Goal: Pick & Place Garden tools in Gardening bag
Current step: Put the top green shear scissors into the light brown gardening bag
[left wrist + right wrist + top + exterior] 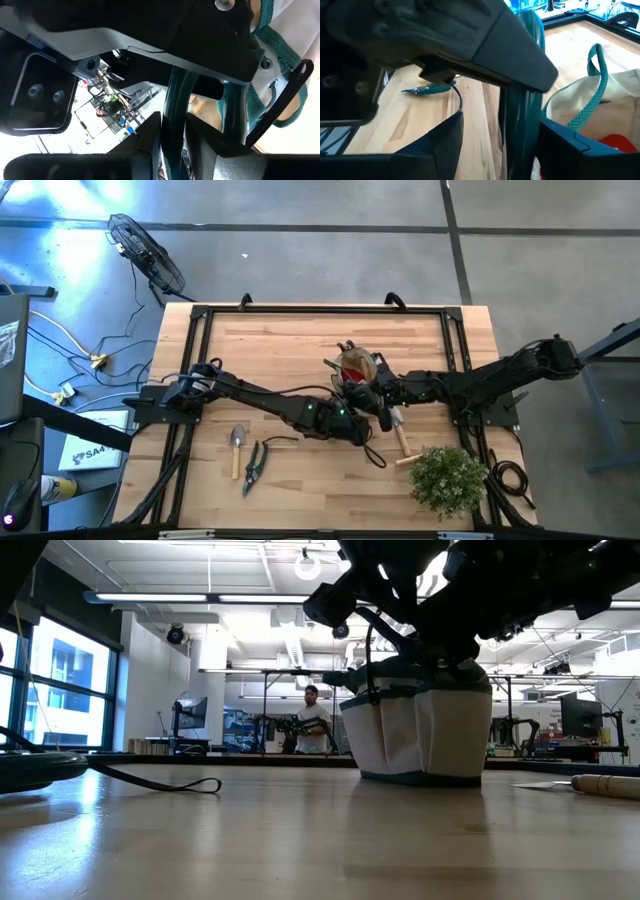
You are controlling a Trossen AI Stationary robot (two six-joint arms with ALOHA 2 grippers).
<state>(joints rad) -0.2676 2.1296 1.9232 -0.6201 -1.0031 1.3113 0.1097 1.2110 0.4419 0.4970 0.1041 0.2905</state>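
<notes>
One gardening bag [354,366] sat mid-table with something red inside, and one bushy plant [449,477] stood well off from it. Both grippers met just beside the bag: the left gripper [172,145] clamped a dark green handle and the right gripper was still open around another. One trowel [237,446] and one pair of shears [252,467] lay well apart from the bag, a second wooden-handled tool [402,437] nearer.

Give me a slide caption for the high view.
Both grippers, left and right, meet at the gardening bag; a trowel and shears wait on the table.
</notes>
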